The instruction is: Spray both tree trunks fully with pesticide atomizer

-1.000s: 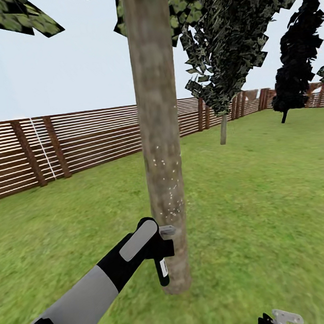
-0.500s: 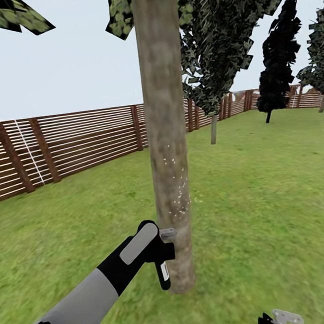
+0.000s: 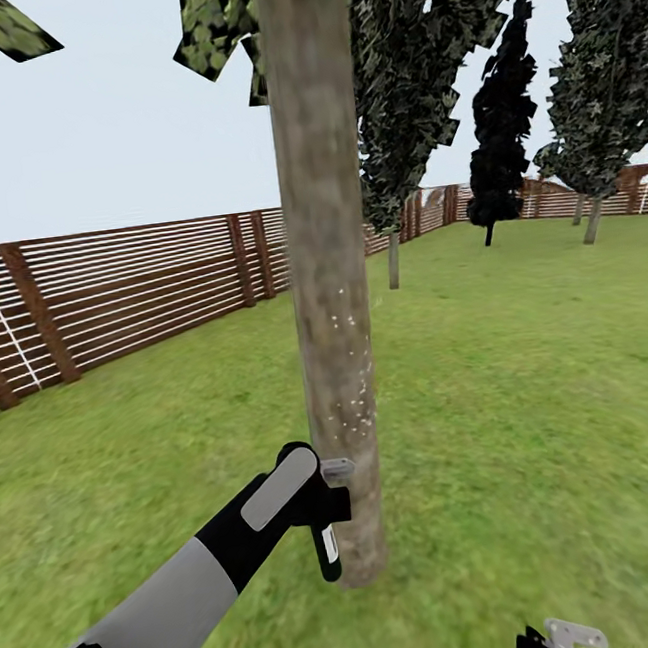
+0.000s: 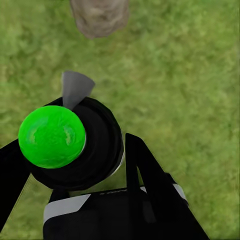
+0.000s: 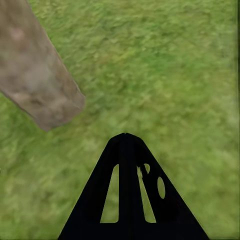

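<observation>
One tree trunk [image 3: 329, 263] is being treated at this moment: the spraying step is judged to be in hand. In the head view the trunk stands just ahead of the robot on the grass lawn [image 3: 533, 391], and a scatter of small white specks is seen on its bark above the left end effector [image 3: 327, 525]. Much of the trunk, above and below the specks, looks bare, so coverage is judged to be partial. The second of the trees cannot be picked out with certainty among those further back near the wooden fence [image 3: 109, 288].

The pesticide atomizer [image 4: 75, 145] is held off the ground in the left end effector, close beside the lower trunk. In the left wrist view it is seen from above as a dark round body with a bright green cap [image 4: 51, 136] and a grey nozzle [image 4: 75, 87] aimed toward the trunk base. The black fingers [image 4: 145, 170] are clenched on either side of the body.

The right end effector [image 5: 126, 145] hangs over grass near the trunk with its fingers brought together, grasping nothing.

For the next move, the nozzle would probably need to be swept up and around the trunk so that the bare bark is reached.
</observation>
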Available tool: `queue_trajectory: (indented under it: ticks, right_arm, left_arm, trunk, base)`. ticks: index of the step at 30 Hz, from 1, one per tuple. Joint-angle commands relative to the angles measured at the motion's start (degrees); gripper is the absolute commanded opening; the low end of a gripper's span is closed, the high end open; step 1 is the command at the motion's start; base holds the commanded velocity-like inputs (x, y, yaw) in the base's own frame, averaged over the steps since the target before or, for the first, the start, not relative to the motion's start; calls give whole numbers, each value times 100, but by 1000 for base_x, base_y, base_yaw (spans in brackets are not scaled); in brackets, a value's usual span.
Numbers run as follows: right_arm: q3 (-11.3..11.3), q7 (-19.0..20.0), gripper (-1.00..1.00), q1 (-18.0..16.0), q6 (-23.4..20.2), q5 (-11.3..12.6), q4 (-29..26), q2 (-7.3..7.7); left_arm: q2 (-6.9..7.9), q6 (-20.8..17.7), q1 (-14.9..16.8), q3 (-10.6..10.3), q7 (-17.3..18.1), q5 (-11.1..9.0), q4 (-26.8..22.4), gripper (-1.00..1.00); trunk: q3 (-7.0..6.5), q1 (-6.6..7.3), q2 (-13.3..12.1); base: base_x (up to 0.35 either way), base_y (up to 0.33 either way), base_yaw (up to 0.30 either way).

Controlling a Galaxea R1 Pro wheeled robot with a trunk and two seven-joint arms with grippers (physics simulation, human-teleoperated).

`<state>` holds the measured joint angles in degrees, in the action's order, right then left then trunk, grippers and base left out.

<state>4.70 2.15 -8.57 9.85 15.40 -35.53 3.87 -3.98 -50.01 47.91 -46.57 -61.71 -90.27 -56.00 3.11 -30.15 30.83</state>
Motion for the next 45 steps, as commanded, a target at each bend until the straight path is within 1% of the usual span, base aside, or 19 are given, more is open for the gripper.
queue_trajectory:
  ticks: [1,20,28,36,41,45]
  right_arm:
    - [3,22,-100,-5,17,60,2,-1]
    - [-1,22,-100,-4,24,60,-3,-1]
    - [-4,22,-100,-4,26,60,-6,-2]
    - [-4,22,-100,-5,26,60,-4,-1]
    - [-4,22,-100,-6,25,60,-2,-1]
    - [1,22,-100,-6,23,64,-6,-1]
  left_arm:
    - [3,-9,7,-9,-52,-45,-7,-100]
    - [-5,-7,8,-83,-43,-44,-7,-100]
    - [-6,-7,8,-88,-43,-44,-7,-100]
    - [-6,-6,8,-93,-41,-44,-7,-100]
    - [-5,-5,8,-181,-42,-45,-7,-100]
    - [-6,-4,8,-199,-40,-46,-7,-100]
  trunk:
    - [12,-3,11]
    - [12,-3,11]
    - [12,-3,11]
    - [12,-3,11]
    - [12,-3,11]
    - [12,-3,11]
  base:
    - [0,334,-247]
    - [0,334,-246]
    - [0,335,-93]
    - [0,335,-226]
    - [0,335,-245]
    - [0,335,-246]
